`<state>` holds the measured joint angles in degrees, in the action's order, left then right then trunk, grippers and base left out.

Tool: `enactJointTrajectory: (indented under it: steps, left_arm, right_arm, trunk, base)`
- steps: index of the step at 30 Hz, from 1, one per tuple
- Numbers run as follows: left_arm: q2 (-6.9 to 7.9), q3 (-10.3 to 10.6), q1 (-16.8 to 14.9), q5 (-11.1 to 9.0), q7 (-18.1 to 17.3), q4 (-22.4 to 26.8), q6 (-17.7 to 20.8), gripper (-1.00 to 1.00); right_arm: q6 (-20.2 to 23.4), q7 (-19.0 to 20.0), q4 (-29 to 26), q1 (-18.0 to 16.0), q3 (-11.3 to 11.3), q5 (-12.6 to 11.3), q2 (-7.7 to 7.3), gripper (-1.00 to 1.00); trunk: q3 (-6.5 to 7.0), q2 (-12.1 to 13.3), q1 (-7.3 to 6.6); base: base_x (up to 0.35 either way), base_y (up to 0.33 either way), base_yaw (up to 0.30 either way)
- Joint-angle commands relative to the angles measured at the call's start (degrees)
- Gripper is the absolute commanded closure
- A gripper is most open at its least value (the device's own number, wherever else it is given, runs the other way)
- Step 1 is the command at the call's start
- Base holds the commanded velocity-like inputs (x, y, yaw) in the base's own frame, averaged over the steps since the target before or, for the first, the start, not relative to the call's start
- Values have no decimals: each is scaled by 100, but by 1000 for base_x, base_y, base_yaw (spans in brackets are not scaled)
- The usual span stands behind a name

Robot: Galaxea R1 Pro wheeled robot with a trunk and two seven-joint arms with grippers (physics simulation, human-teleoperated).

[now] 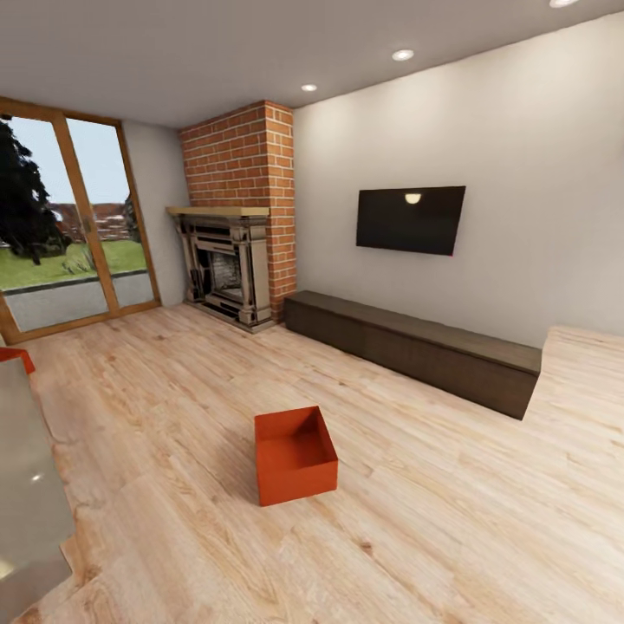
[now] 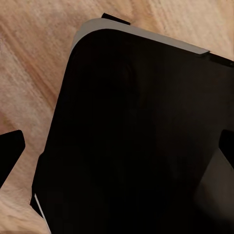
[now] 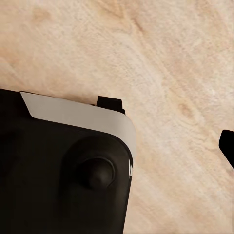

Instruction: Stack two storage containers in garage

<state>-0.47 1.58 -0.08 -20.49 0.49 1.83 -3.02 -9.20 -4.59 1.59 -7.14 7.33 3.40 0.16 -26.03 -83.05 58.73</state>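
Head view shows a straight-walled, open-topped orange-red storage container [image 1: 295, 455] sitting on the light wood plank floor [image 1: 451, 520] in front of the long dark low cabinet [image 1: 416, 348] and brick fireplace [image 1: 238, 217], while I cannot tell whether either gripper's fingers are apart or together.

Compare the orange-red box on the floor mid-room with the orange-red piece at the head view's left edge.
The storage container shows whole, open-topped, standing alone on the wood floor. The orange-red piece is a cropped corner, partly hidden by a grey surface, its shape unclear. Both share the same colour.
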Motion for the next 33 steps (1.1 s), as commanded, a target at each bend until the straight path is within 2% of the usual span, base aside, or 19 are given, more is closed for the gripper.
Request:
enactJointTrajectory:
  steps: [1,7,25,33]
  left_arm:
    - [-3,18,-1,-34,5,1,-15,-100]
    - [-3,18,-1,-34,4,1,-13,-100]
    - [-2,28,-1,-25,4,1,-6,-100]
    - [3,27,-1,-25,4,1,-6,-100]
  right_arm:
    - [-22,-30,17,-7,31,37,2,-100]
    - [-29,-32,17,-7,23,26,10,-100]
    - [-26,-17,17,-7,66,74,-13,-100]
    - [-17,-31,17,-7,59,45,5,-100]
  trunk:
    - [-5,-3,0]
    - [-5,-3,0]
    - [-5,-3,0]
    - [-5,-3,0]
  base:
    - [0,0,37]
    - [47,0,7]
    - [285,-40,0]
    - [81,-20,0]
